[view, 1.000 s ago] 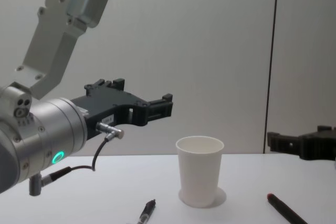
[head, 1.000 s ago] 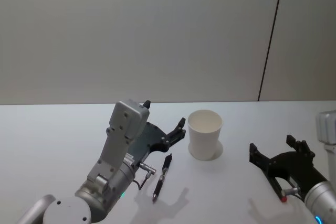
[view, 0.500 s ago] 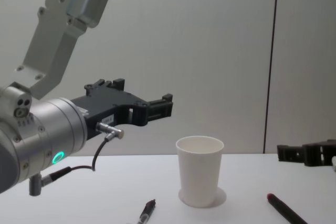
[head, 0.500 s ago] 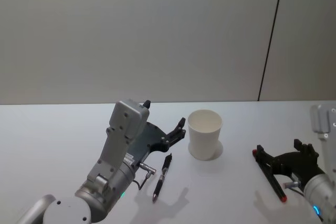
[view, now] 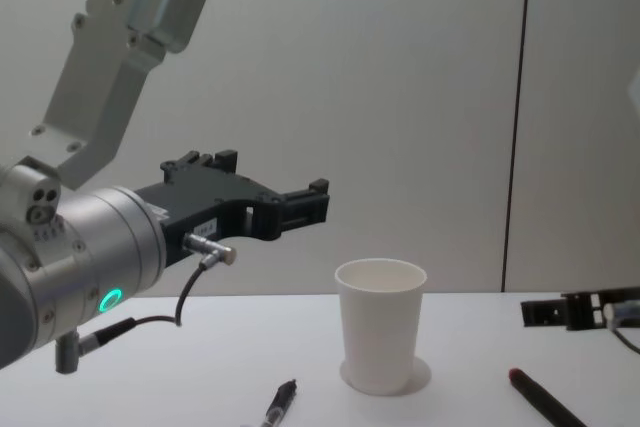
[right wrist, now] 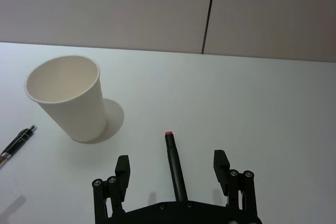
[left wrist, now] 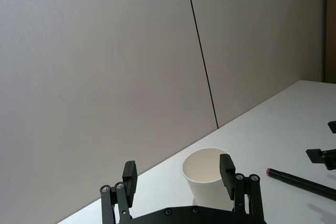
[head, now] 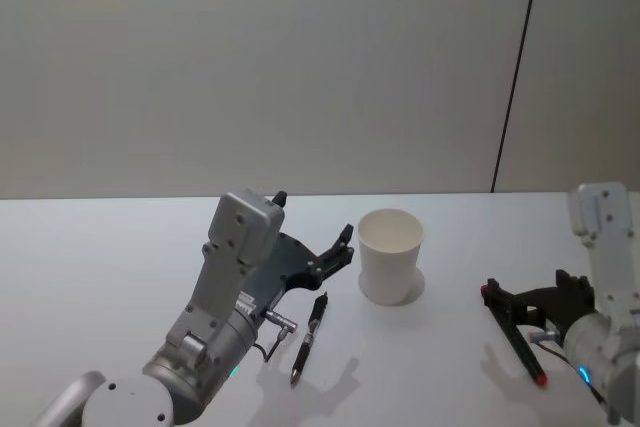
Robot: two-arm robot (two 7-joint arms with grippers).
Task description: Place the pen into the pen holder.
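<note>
Both tools spread: left tool (left wrist: 178,165) near pen holder (left wrist: 202,178), right tool (right wrist: 171,159) over pen (head: 515,337).

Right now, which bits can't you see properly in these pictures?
- Inside bottom of the pen holder: head view, its own wall hides it.
- Black-and-silver pen: chest view, cut off by the bottom edge.
- Near end of the red-tipped pen: right wrist view, covered by the body of the open right pincer.
- Most of the right pincer: chest view, cut off by the right edge.
</note>
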